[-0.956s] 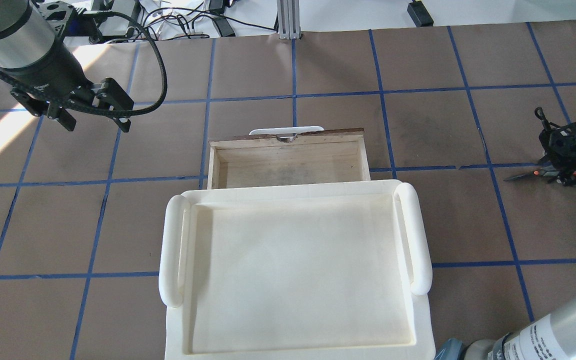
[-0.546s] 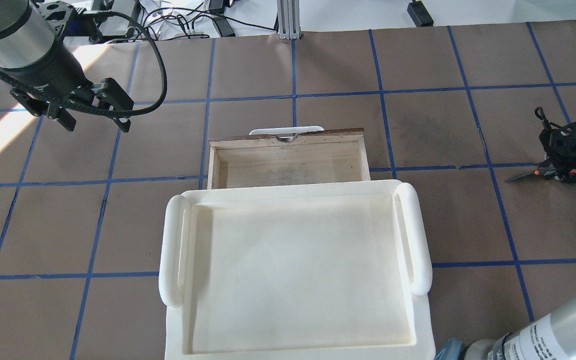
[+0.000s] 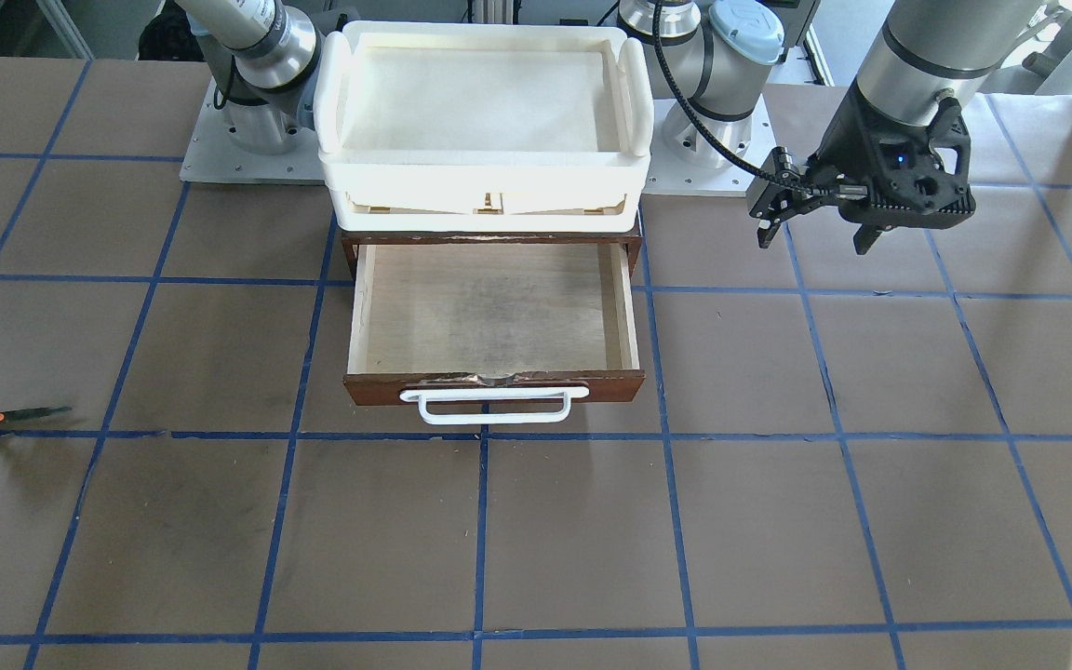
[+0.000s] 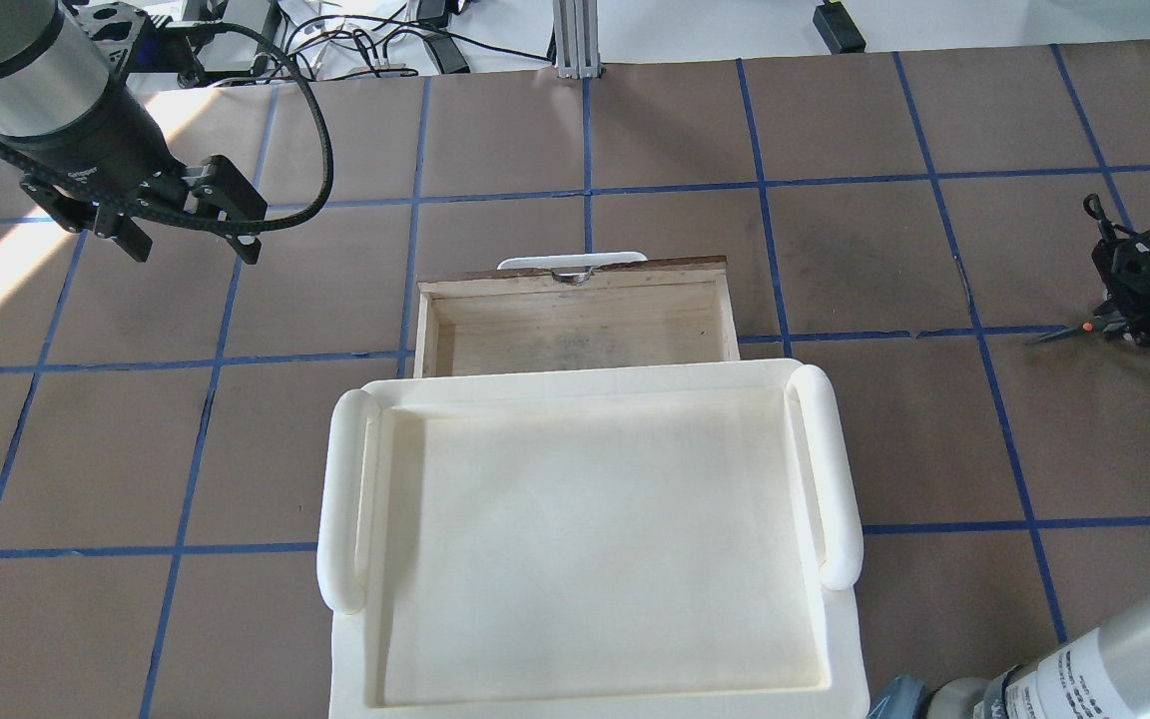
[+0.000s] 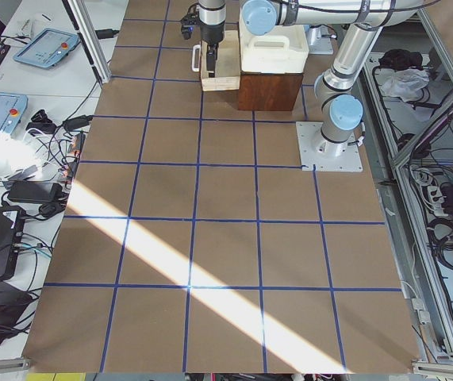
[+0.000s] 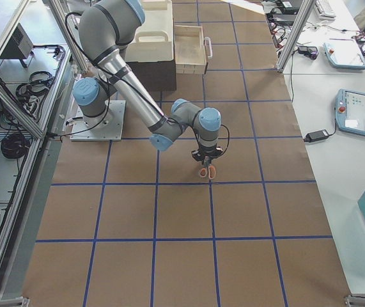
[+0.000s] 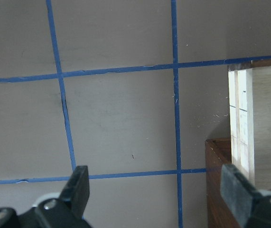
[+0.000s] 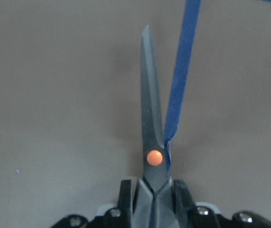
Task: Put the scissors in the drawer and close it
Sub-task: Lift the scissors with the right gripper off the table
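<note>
Drawer stands pulled out from under the white tray, pale plywood floor showing, dark front and white bar handle facing away from the robot. Scissors are nowhere near it: they sit far out on the robot's right side of the desk, well apart from the drawer, over a strip of blue tape. Right arm reaches out there, and the right jaws are clamped tight on the scissors near the orange pivot dot, fingertips pressed against either side of the shank. Blades are closed together and point back toward the drawer's side of the desk. From the right-end camera the orange handle loops show just under the wrist. Cannot tell whether the blade tip touches the desk or hangs just above it. Left arm is on the other side, its wrist above the desk near the drawer's left edge; left jaws spread wide with nothing between them, dark fingertips framing bare desk, with a corner of the drawer and the dark cabinet at the right of its wrist view.
</note>
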Robot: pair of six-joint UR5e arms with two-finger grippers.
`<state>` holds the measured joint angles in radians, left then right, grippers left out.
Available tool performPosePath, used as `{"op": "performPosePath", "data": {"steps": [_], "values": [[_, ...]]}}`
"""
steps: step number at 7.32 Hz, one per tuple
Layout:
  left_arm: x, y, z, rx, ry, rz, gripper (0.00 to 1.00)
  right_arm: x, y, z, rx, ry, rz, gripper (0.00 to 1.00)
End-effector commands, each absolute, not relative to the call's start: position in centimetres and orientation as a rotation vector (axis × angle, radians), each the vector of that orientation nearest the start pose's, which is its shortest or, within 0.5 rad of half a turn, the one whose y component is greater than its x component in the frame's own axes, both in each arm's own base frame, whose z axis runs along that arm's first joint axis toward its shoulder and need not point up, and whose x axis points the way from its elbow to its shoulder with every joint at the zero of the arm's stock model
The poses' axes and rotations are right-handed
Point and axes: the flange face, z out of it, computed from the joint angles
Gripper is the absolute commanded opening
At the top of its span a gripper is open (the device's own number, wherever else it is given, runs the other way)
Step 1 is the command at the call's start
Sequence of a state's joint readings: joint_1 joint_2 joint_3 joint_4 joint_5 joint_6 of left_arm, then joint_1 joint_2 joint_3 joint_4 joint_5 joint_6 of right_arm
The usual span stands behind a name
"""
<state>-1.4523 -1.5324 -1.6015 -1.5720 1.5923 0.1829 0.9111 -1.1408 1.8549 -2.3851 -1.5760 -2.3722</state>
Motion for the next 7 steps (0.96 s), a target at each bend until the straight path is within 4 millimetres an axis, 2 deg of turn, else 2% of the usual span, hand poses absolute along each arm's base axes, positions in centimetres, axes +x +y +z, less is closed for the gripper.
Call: {"op": "performPosePath", "data": {"steps": [1,2,3,4,5,6,7], "values": [[-7.4,-48.8,49.1,0.100,3.118,-0.004,1.00,-26.3,-55.8,25.3,-2.462,2.167,-0.009,0.00],[-7.4,-48.9,49.2,0.100,3.117,-0.009,1.00,-25.9,-56.5,29.9,-2.409,2.251,-0.027,0.00],[-7.4,-48.8,49.1,0.100,3.118,-0.004,1.00,-24.1,-57.7,32.9,-2.412,2.258,-0.038,0.00],[-7.4,-48.8,49.1,0.100,3.118,-0.004,1.00,-21.4,-59.0,35.5,-2.496,2.232,-0.059,0.00],[-7.4,-48.8,49.1,0.100,3.118,-0.004,1.00,-17.8,-59.7,37.6,-2.538,2.193,-0.142,0.00],[-7.4,-48.8,49.1,0.100,3.118,-0.004,1.00,-15.3,-58.9,37.1,-2.268,2.291,-0.150,0.00],[-7.4,-48.9,49.2,0.100,3.117,-0.009,1.00,-10.7,-59.3,38.8,-2.280,2.295,-0.173,0.00]]}}
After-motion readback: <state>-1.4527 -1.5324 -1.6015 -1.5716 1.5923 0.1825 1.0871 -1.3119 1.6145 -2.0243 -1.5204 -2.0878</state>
